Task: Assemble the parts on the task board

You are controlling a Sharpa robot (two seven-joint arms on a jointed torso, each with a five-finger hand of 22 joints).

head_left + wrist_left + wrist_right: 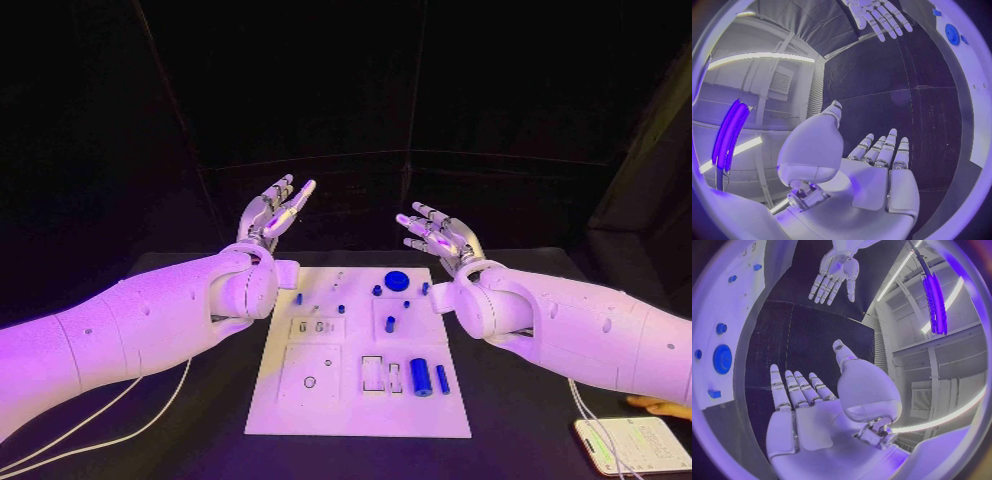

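Note:
The white task board [289, 400] lies in the middle of the black table, between my two arms. Several small blue parts rest on it: a round blue disc [395, 281] near its far edge, a thick blue cylinder [420, 376] and a thin blue pin [441, 379] toward its near right. My left hand [274, 213] is raised above the far left of the board, fingers spread, holding nothing. My right hand [438, 236] is raised above the far right, also spread and empty. The left wrist view has the left hand [879, 175] flat, with the right hand [876, 15] opposite.
A phone-like device [635, 445] lies on the table at the near right, with a person's fingertips [661, 405] beside it. White cables [87, 430] run across the table at the near left. Dark curtains stand behind the table.

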